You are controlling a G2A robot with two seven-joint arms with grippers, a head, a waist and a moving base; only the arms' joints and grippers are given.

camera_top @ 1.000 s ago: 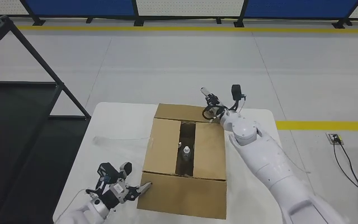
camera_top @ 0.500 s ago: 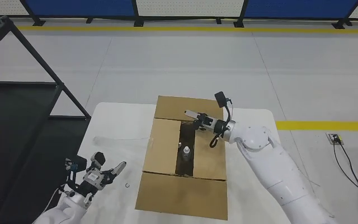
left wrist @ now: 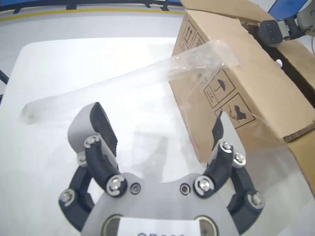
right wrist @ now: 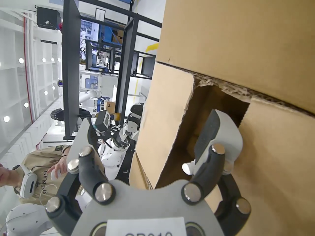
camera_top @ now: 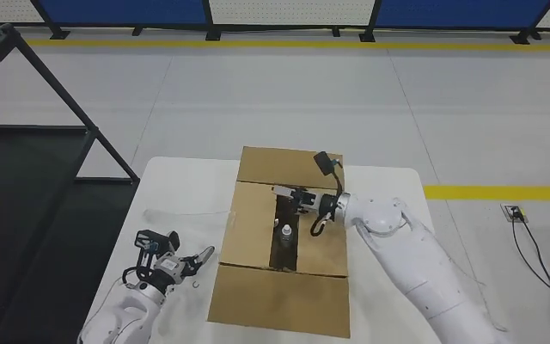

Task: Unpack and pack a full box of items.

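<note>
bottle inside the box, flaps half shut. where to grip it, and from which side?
Take the bottle by the neck just under its white cap, coming straight down through the gap between the box flaps. It seems to stand upright and only its top shows; cardboard covers every other side. Turn the right claw so it opens along the gap, which looks narrow.

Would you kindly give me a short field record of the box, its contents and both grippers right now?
box: cardboard, on the white table, top flaps parted along a middle gap
contents: a white-capped bottle visible in the gap
tape: clear strip trailing from the box onto the table
left gripper: open, empty, beside the box
right gripper: open, astride a flap edge at the gap
</note>
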